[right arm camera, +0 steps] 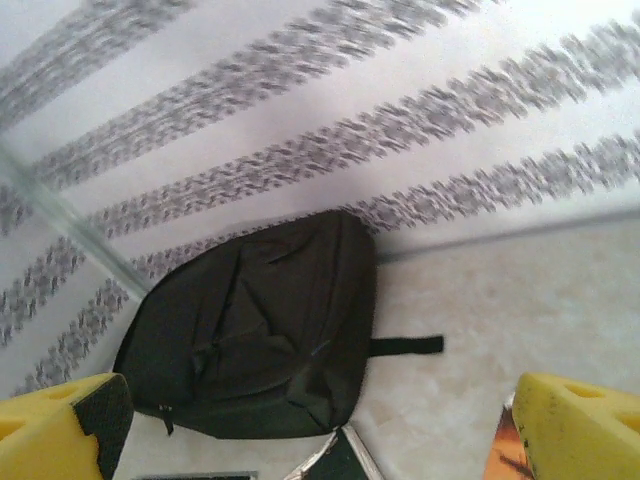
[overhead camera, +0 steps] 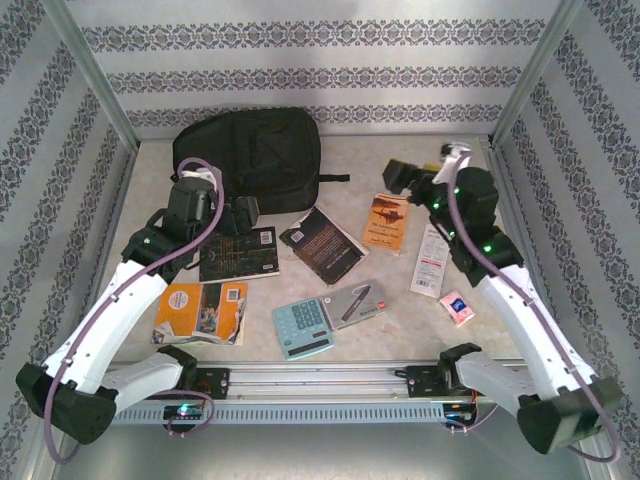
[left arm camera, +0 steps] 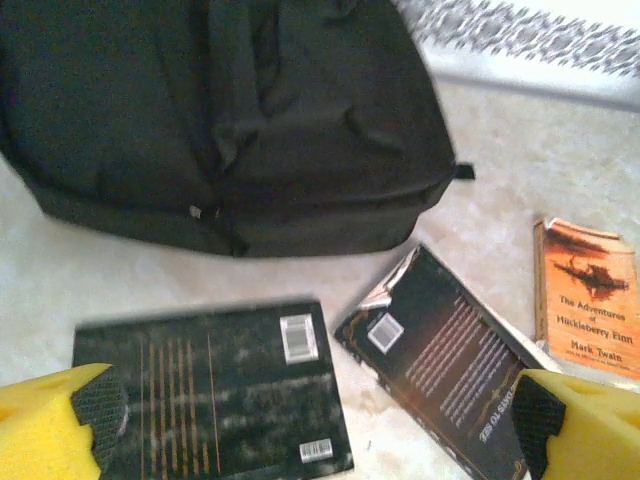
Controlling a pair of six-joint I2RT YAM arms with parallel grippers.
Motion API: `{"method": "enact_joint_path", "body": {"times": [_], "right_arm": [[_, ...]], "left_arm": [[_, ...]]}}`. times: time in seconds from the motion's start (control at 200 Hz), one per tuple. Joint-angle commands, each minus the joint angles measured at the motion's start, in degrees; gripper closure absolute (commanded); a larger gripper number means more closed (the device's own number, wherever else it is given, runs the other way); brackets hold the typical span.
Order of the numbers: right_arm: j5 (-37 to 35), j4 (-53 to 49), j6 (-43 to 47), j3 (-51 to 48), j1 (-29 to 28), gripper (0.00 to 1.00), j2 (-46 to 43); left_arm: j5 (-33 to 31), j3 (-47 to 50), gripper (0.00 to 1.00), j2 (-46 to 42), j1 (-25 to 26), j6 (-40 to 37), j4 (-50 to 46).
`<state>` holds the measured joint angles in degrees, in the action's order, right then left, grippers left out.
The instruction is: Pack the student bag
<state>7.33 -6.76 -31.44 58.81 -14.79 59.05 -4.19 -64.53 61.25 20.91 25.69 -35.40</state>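
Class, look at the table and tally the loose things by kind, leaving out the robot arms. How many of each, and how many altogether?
Bag: 1
Books: 4
Calculator: 1
Grey case: 1
White packet: 1
Small pink item: 1
Total: 9

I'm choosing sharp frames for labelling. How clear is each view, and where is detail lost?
Top view: evenly lit, fairly sharp, but the black backpack is a dark mass with few folds visible. Left wrist view: soft; the dark book has smeared text, the orange book a readable title. Right wrist view: wallpaper stripes streak with blur; the backpack looks dim.
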Motion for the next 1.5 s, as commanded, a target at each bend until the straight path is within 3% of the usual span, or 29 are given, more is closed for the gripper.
{"method": "enact_joint_path", "body": {"times": [0.0,0.18,0.28,0.375,0.485,0.555,0.704,0.899,1.079,1.194,1.334,1.494], "right_arm": [[18.6,-7.2,-14.8,2.1,3.1,0.02,6.1],[8.8,-15.0,-12.6,2.3,-2.2,0.06,7.9],[12.9,-9.2,-12.6,-2.0,-3.1,0.15,7.6],[12.8,-9.8,-11.3,-2.1,-3.9,0.28,8.5],[12.5,-12.1,-8.9,-1.0,-4.1,0.29,9.2],[10.0,-14.3,-7.1,0.1,-3.9,0.30,8.5],[7.9,-15.8,-5.3,-0.1,-2.7,0.31,5.9],[8.1,-15.6,-5.2,-1.0,-1.8,0.35,4.2],[9.1,-14.5,-5.1,-1.9,-1.7,0.48,4.6],[10.2,-13.9,-5.5,-1.6,-1.7,0.54,5.4],[10.0,-13.8,-5.4,-0.4,-1.8,0.63,5.9],[8.8,-15.7,-4.6,2.3,-2.3,0.66,6.5]], "left_arm": [[5.6,-0.5,0.00,2.0,-5.0,9.3,-3.3],[3.4,-2.6,0.00,8.9,-15.2,16.3,-3.3],[-0.3,-2.7,0.01,11.8,-19.6,20.4,0.2],[1.9,-2.7,0.05,15.3,-22.7,23.3,6.6],[1.3,-6.7,0.07,22.6,-24.7,21.3,10.1],[4.8,-7.5,0.08,26.9,-26.8,21.1,13.7],[13.0,-8.6,0.19,34.9,-31.2,24.1,20.2],[20.6,-13.6,0.38,45.3,-31.9,25.5,22.8],[24.1,-15.4,0.49,49.6,-31.9,25.3,26.0],[23.6,-17.2,0.70,51.3,-31.9,23.9,22.7],[27.2,-15.0,1.00,50.8,-31.9,26.8,26.0],[29.3,-16.4,1.00,47.6,-31.4,31.6,27.5]]}}
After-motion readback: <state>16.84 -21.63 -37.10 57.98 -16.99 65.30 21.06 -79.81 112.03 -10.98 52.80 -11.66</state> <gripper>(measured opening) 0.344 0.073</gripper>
